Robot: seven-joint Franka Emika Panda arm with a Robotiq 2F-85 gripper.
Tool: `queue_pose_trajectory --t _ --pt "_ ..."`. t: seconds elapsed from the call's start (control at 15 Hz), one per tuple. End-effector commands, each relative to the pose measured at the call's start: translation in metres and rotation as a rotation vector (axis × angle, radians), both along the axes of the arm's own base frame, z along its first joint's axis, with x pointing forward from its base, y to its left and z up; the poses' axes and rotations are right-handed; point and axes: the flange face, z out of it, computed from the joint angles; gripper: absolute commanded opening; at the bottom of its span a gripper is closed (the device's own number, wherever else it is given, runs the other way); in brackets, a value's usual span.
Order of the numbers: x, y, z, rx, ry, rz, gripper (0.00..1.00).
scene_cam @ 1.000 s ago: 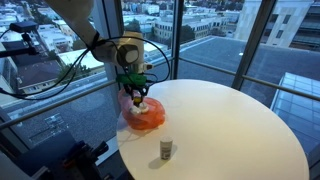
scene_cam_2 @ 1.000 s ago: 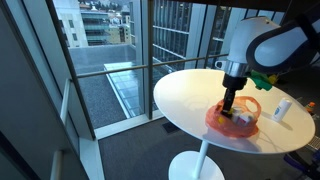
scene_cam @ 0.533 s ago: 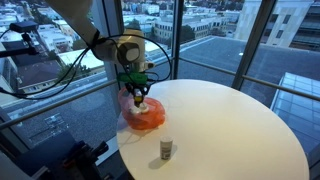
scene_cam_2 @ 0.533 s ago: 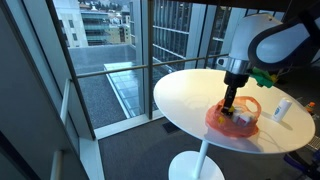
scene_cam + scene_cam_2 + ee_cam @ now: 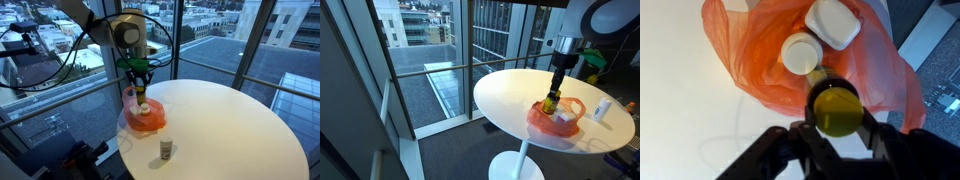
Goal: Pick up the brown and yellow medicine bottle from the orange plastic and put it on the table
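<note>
Brown and yellow medicine bottle [image 5: 835, 104] pinched in the tool [image 5: 836, 119], arm [image 5: 131, 30] upright above the orange plastic [image 5: 150, 119] on the table [image 5: 225, 125]

Both exterior views share table [image 5: 230, 130], wrist view overhead, close

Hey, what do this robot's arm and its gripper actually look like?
The arm is white, with rounded segments and darker joints. Black cables loop off it. A green part is fitted at the wrist. The gripper is black, and so are its fingers.
</note>
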Motion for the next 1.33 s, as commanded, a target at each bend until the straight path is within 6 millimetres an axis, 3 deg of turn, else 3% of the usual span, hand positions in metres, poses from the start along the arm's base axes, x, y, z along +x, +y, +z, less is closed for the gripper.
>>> queue_pose_trajectory --t 0.0,0.27,0.6,0.87,1.27 --pt "0.002 -0.02 0.044 0.01 -0.016 -0.075 0.19" --pt "0.013 -0.058 0.075 0.007 -0.055 -0.179 0.19" --pt "0.026 -0.115 0.09 -0.003 -0.086 -0.337 0.19" --pt "0.023 -0.155 0.084 -0.008 -0.084 -0.442 0.19" --pt "0.011 -0.203 0.048 -0.007 -0.036 -0.55 0.19"
